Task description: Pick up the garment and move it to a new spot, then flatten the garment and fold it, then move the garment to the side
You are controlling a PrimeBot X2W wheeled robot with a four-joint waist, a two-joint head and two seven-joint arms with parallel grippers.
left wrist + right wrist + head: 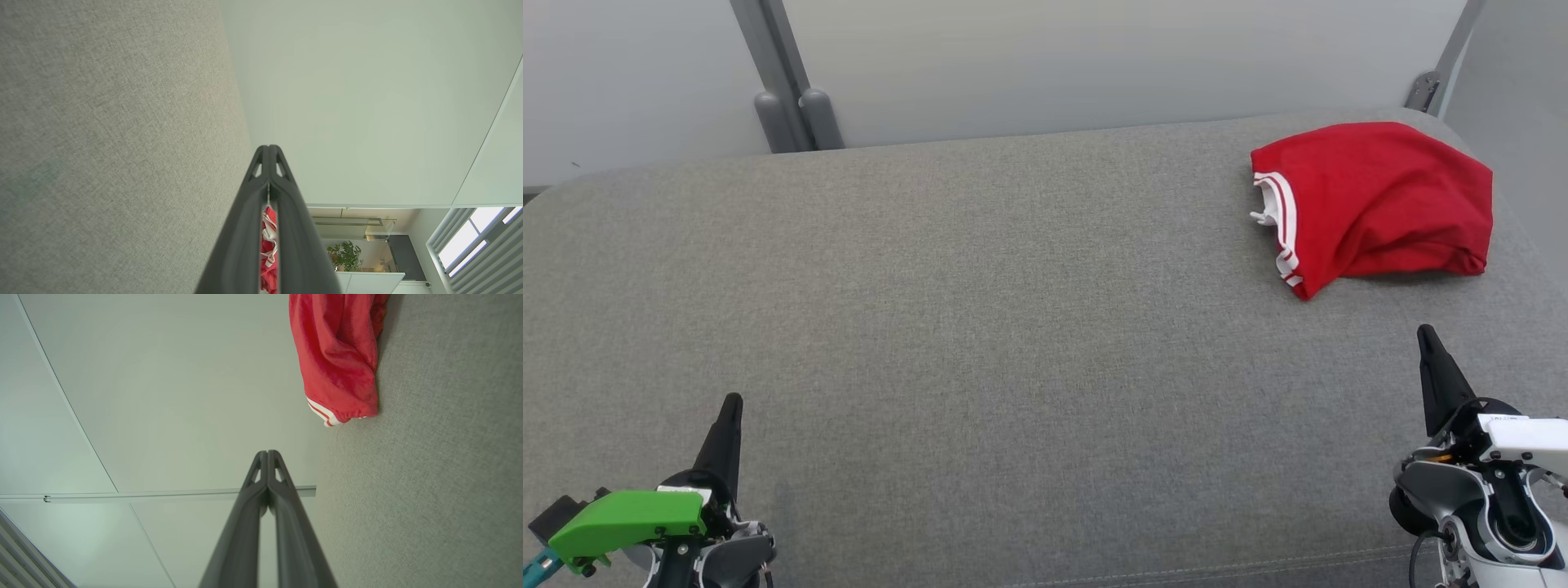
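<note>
Red cloth with white stripes at its hem, the garment (1380, 200) lies in a loose, doubled-over bundle at the far right corner of the grey cushion (980, 310). That fits 2 stages alike: a heap waiting to be lifted, or a folded piece already set at the cushion's side. The folds look too slack to settle which. Either way, I judge the sound course is to hold both arms off the cloth so nothing drags it. The left gripper (731, 402) hangs over the cushion's near left edge, the right gripper (1426, 333) over its near right edge. Both have their fingers pressed together, tips meeting, gripping nothing and touching no cloth.
</note>
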